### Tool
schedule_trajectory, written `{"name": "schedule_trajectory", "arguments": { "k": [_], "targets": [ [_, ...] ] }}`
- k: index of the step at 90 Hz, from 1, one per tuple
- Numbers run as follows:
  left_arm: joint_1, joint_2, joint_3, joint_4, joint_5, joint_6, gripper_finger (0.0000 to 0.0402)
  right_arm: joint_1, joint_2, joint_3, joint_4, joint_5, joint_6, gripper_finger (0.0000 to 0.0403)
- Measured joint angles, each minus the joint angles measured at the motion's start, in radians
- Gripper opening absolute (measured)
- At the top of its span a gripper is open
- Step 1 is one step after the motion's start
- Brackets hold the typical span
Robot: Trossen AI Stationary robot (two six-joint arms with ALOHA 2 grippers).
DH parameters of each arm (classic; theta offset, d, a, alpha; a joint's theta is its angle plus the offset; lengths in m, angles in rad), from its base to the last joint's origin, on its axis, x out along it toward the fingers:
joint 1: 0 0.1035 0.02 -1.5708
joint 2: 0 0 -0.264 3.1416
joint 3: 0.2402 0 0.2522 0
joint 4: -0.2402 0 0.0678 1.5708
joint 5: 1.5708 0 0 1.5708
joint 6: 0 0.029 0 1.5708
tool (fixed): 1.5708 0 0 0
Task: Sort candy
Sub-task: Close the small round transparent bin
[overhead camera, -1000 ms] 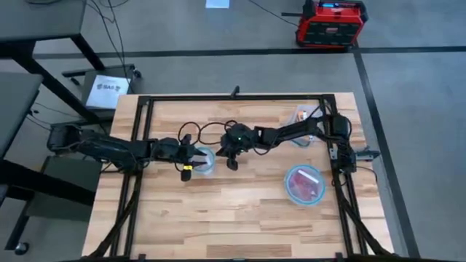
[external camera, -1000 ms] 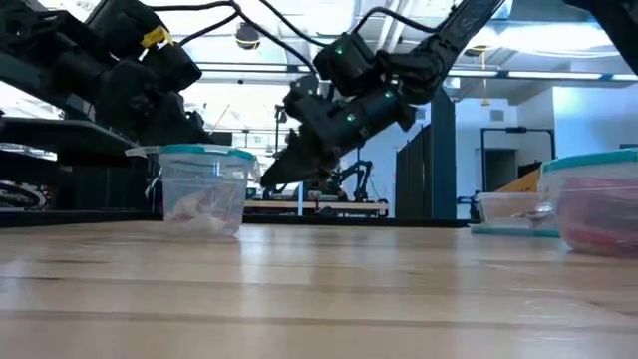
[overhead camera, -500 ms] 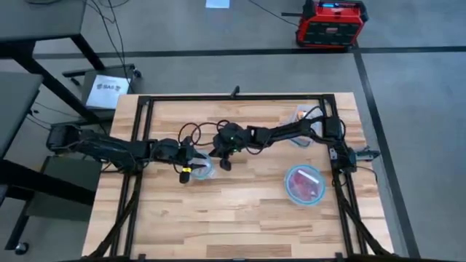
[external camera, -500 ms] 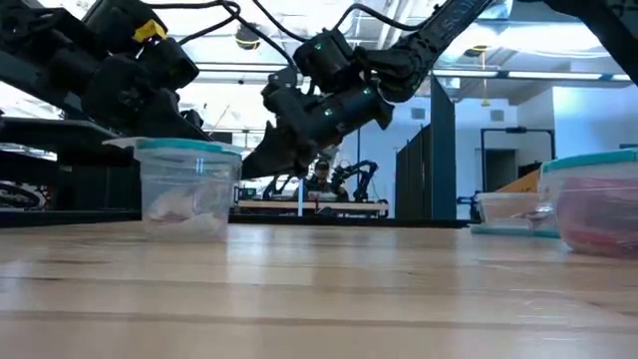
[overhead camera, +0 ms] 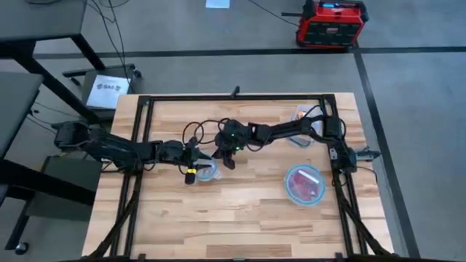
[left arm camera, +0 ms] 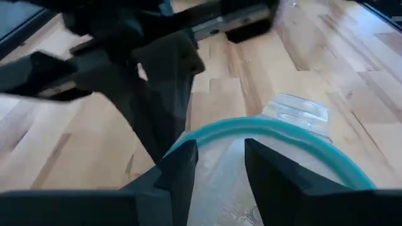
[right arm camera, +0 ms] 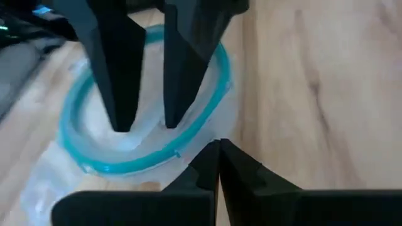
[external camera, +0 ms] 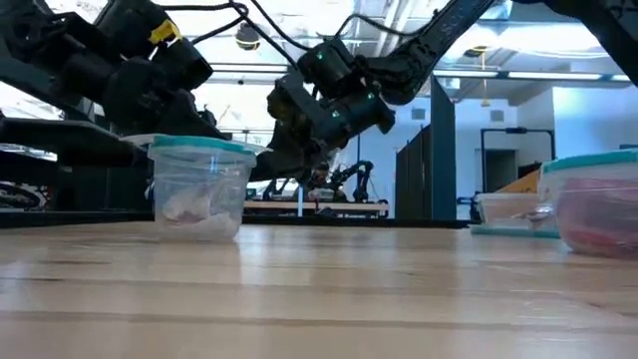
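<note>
Over the clear tub (overhead camera: 208, 173) – both pincers, left (overhead camera: 198, 170) open – right (overhead camera: 221, 158) shut

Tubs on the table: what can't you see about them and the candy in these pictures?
- Middle tub: its candy is only a pale blur in the low view and too small to count in the high view.
- Back tub: in the high view the right arm crosses it.
- Red-filled tub: the low view's edge cuts it off.
- Right claw: shut, and its own fingers hide anything pinched between them.
</note>
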Motion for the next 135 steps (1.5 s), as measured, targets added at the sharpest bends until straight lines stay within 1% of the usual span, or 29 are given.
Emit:
{"name": "schedule_trajectory", "arguments": {
  "k": [7,14,29,34,40,48,56,66,73,79,84,93,98,102,114,128,135],
  "targets": [
    [-0.001,-0.017,0.008,-0.022,-0.031,0.002,0.0123,-0.007,-0.024,0.002,-0.084,0.111,-0.039,0.0],
    [-0.005,-0.039,0.021,-0.031,-0.036,0.001,0.0123,-0.016,-0.058,-0.002,-0.177,0.184,-0.076,0.0],
    [-0.021,-0.097,0.064,-0.06,-0.02,0.007,0.0123,-0.042,-0.167,0.001,-0.282,0.258,-0.107,0.0],
    [-0.026,-0.121,0.086,-0.109,-0.012,0.004,0.0123,-0.045,-0.197,0.001,-0.315,0.265,-0.107,0.0],
    [-0.034,-0.161,0.126,-0.21,-0.004,-0.01,0.0123,-0.031,-0.224,-0.001,-0.33,0.269,-0.107,0.0],
    [-0.04,-0.222,0.199,-0.356,-0.002,-0.038,0.0123,-0.001,-0.254,-0.001,-0.3,0.27,-0.099,0.0],
    [-0.043,-0.273,0.275,-0.533,-0.007,-0.072,0.0123,0.04,-0.254,0.001,-0.218,0.27,-0.058,0.0],
    [-0.044,-0.337,0.364,-0.781,-0.071,-0.124,0.0123,0.094,-0.213,-0.001,-0.093,0.275,-0.016,0.0],
    [-0.044,-0.377,0.37,-0.921,-0.141,-0.164,0.0123,0.126,-0.17,0.0,0.026,0.276,0.028,0.0],
    [-0.043,-0.397,0.347,-1.002,-0.185,-0.194,0.0123,0.148,-0.133,0.0,0.066,0.275,0.055,0.0],
    [-0.043,-0.412,0.318,-0.994,-0.194,-0.217,0.0123,0.163,-0.096,0.0,0.098,0.276,0.076,0.0],
    [-0.043,-0.416,0.262,-0.963,-0.193,-0.251,0.0123,0.17,-0.048,-0.002,0.098,0.28,0.098,0.0],
    [-0.045,-0.409,0.237,-0.94,-0.183,-0.278,0.0123,0.166,-0.039,-0.002,0.094,0.281,0.104,0.0],
    [-0.045,-0.398,0.222,-0.918,-0.156,-0.306,0.0123,0.16,-0.039,-0.001,0.074,0.281,0.096,0.0],
    [-0.068,-0.362,0.208,-0.829,-0.075,-0.362,0.0123,0.127,-0.07,0.001,-0.045,0.279,0.001,0.0],
    [-0.12,-0.284,0.208,-0.648,-0.059,-0.369,0.0123,0.072,-0.111,0.001,-0.168,0.265,-0.098,0.0],
    [-0.137,-0.238,0.219,-0.612,-0.059,-0.363,0.0123,0.048,-0.139,0.0,-0.221,0.256,-0.111,0.0]
  ]
}}
